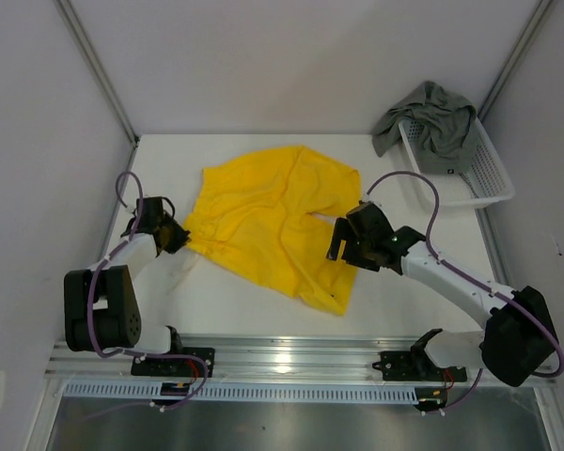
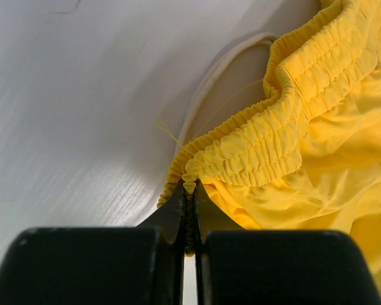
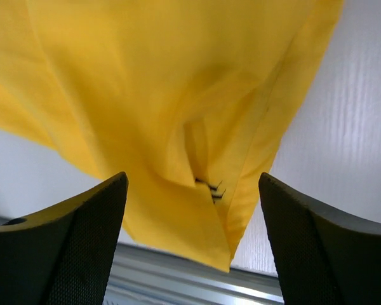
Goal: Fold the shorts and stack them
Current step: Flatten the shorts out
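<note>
Yellow shorts (image 1: 273, 221) — waistband (image 2: 267, 146) in left hand (image 2: 190, 198)

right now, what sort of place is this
Probably a robot lab test cell: a white table boxed in by plain panels, left arm and right arm bolted to a metal rail, with yellow shorts and a mesh basket as props.

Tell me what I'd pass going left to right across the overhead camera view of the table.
left hand → yellow shorts → right hand → grey-green shorts, draped over the white basket
</note>
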`<state>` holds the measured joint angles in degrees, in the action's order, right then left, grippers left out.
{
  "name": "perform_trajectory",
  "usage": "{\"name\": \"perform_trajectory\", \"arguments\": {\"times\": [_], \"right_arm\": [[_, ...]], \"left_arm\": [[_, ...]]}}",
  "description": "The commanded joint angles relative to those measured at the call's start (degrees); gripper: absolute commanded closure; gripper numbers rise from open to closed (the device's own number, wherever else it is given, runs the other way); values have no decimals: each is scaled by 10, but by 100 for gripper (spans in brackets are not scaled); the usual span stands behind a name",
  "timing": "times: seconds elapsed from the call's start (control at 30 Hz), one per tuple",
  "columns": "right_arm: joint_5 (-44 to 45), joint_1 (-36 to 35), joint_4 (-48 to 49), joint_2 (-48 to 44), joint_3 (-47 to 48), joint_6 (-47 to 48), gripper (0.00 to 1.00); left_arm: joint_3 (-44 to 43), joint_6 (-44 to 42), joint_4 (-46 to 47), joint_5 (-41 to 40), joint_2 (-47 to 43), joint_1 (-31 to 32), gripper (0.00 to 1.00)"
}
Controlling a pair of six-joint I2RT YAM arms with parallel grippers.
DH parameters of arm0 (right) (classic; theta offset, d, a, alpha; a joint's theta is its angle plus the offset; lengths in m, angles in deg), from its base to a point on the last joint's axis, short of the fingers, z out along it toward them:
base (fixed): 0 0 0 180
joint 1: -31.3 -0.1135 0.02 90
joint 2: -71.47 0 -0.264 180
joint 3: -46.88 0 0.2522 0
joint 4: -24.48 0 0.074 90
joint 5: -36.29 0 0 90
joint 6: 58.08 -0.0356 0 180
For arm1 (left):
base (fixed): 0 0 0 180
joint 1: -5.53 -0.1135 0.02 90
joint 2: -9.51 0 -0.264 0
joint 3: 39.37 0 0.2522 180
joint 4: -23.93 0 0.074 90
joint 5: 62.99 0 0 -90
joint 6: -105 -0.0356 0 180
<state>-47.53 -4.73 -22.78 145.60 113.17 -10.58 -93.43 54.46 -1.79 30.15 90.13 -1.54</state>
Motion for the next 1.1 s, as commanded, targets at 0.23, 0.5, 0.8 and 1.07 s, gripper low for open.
{"name": "perform_trajectory", "arguments": {"times": [0.23,0.5,0.8,1.07], "right_arm": [[-153,-45,113,-129,-154,13,24],[-165,-50,173,-74,-186,14,22],[-173,-80,181,-57,-195,-29,47],[-117,-78,87,-154,-206,-57,100]], "left_arm": [[-30,-18,22,-13,30,-5,100],[-35,-31,28,-15,46,-8,100],[-31,-40,29,-17,41,-8,100],[-41,-40,23,-28,49,-17,100]]}}
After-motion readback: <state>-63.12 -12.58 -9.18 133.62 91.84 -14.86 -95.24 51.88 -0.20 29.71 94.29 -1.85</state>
